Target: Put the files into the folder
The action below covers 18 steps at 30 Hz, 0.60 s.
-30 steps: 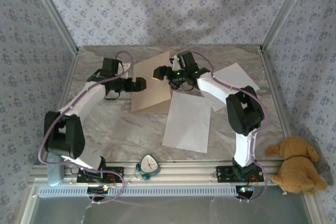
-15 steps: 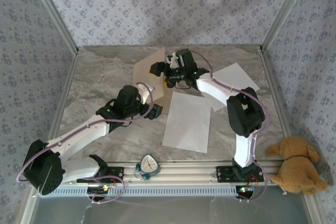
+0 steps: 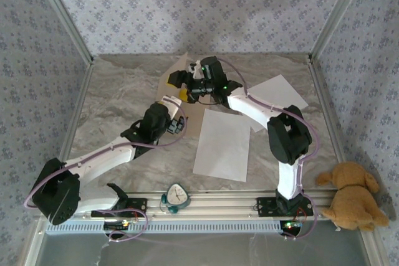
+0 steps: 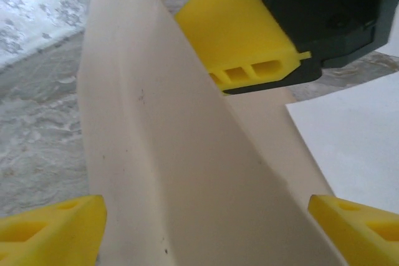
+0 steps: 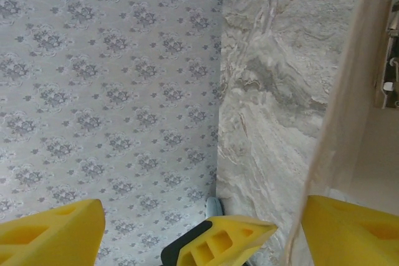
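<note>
the folder [image 4: 187, 172] stands tilted inside the wide-open left hand [image 4: 204, 227], touching the open right hand [image 5: 201, 228].

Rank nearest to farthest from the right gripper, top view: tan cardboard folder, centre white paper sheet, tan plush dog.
1. tan cardboard folder, at the right gripper
2. centre white paper sheet, mid-table
3. tan plush dog, front right

Tan folder [image 4: 162, 154] tilted, white sheets [image 3: 222, 144] [image 3: 282, 93] flat

Soft, even daylight falls across the marbled table [image 3: 124, 98], with faint broad shadows mottling the back wall [image 3: 187, 4]. Seen close from the left wrist, the folder [image 4: 162, 172] shows small dark specks.
</note>
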Each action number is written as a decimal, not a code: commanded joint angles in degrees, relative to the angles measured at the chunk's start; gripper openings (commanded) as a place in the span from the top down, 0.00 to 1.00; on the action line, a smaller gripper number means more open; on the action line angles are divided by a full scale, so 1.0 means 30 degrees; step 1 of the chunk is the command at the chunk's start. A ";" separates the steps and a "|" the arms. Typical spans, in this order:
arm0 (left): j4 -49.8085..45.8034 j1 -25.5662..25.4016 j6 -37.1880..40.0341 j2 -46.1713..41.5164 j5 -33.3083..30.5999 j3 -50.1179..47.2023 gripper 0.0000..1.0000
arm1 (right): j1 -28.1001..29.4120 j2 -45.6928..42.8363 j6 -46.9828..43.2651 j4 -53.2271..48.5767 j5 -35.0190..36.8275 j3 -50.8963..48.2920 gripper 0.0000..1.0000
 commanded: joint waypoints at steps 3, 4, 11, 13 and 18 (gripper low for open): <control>0.2141 0.0023 0.1897 -0.0187 -0.2123 -0.0545 0.29 | 0.0116 0.0397 0.0356 0.0310 -0.0289 0.0987 0.16; 0.2163 0.0061 0.2058 -0.0216 -0.2203 -0.0565 0.33 | 0.0092 0.0397 0.0284 0.0217 -0.0289 0.1051 0.16; 0.2098 0.0633 0.2072 -0.0500 -0.1993 -0.0579 0.58 | -0.0042 0.0039 -0.0556 -0.0908 -0.0200 0.1301 0.16; 0.2034 0.0701 0.1983 -0.0594 -0.1955 -0.0541 0.66 | -0.0153 -0.0237 -0.1008 -0.1455 -0.0063 0.1221 0.16; 0.1835 0.0993 0.1380 -0.1120 -0.1808 -0.0564 0.79 | -0.0586 -0.1171 -0.1693 -0.2274 0.0084 0.0725 0.16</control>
